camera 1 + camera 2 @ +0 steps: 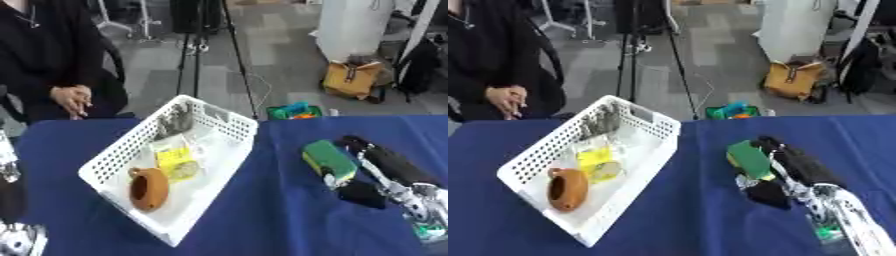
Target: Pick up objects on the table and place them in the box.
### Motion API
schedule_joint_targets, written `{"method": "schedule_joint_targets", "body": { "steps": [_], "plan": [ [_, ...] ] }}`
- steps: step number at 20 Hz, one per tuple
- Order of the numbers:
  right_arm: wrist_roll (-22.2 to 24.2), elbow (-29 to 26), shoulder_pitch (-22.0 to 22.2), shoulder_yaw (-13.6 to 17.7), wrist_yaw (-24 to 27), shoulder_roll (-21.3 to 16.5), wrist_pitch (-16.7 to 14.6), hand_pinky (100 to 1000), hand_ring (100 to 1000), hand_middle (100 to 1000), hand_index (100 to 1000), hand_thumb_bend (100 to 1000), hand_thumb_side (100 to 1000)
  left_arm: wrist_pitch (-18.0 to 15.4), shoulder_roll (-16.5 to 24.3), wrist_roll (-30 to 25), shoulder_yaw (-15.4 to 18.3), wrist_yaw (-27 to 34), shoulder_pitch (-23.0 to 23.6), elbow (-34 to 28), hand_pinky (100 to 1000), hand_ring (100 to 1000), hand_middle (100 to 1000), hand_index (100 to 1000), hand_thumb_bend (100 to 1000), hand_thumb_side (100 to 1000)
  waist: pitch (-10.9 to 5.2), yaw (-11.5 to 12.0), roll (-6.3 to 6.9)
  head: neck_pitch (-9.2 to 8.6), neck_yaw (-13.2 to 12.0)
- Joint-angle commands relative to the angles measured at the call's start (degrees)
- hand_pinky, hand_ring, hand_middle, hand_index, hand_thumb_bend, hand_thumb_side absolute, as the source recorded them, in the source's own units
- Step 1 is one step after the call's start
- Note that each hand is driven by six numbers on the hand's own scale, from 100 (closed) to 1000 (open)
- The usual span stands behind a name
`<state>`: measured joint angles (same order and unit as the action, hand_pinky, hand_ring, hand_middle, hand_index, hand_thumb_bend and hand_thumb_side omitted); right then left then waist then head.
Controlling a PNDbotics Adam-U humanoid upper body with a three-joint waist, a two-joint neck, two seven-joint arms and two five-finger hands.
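Right hand [363, 165] hovers low over the blue table [262, 215] in the left eye view, its dark fingers reaching up and away from the robot alongside a green sponge [329, 159] with a yellow underside. Whether those fingers are curled round the sponge or only rest against it cannot be told from this view. The sponge sits to the hand's left, touching or just beside it, its long axis running roughly with the forearm. A white perforated box [229, 150] stands farther left, set askew, and already holds a brown clay teapot [148, 188], a yellow packet [175, 158] and a grey item [178, 120] at its far end. At the lower left edge, part of the left arm shows, its hand unclear.

Seen from the right eye view, the right hand [791, 165] again flanks the sponge [748, 159], which lies between the hand and the box [654, 155]. By this reading, the right hand is far nearer to the sponge than the left, and the carry to come would run leftward across open cloth to the box's near wall. No part of the left arm appears here.
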<state>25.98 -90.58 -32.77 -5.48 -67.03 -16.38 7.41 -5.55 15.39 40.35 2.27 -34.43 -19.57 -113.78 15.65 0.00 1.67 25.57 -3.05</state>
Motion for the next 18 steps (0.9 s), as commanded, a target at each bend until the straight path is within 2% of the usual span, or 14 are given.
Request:
{"method": "schedule_joint_targets", "body": {
  "steps": [1, 8, 18],
  "plan": [
    [-0.48, 0.55, -1.22, 0.37, -0.32, -0.22, -0.26, 909, 977, 1000, 1000, 205, 871, -0.07, 0.28, -0.11, -0.11, 0.24, -0.64, -0.82, 764, 692, 826, 770, 100, 980, -0.78, 0.12, 0.07, -0.72, 0.17],
    [-0.94, 2.62, -2.31, 0.41, 0.52, -0.36, 0.08, 915, 979, 1000, 1000, 208, 875, -0.17, 0.02, -0.11, -0.23, 0.49, -0.91, -0.82, 763, 690, 824, 767, 100, 976, -0.46, 0.82, 0.38, -1.00, 0.78],
    [-5.33, 5.21, -3.80, 0.43, 0.05, -1.21, -0.59, 920, 977, 1000, 1000, 190, 888, -0.31, -0.16, -0.11, -0.42, 0.75, -1.19, -0.82, 762, 688, 820, 763, 100, 972, -0.03, 1.09, 0.50, -1.40, 1.14]
  ]
}}
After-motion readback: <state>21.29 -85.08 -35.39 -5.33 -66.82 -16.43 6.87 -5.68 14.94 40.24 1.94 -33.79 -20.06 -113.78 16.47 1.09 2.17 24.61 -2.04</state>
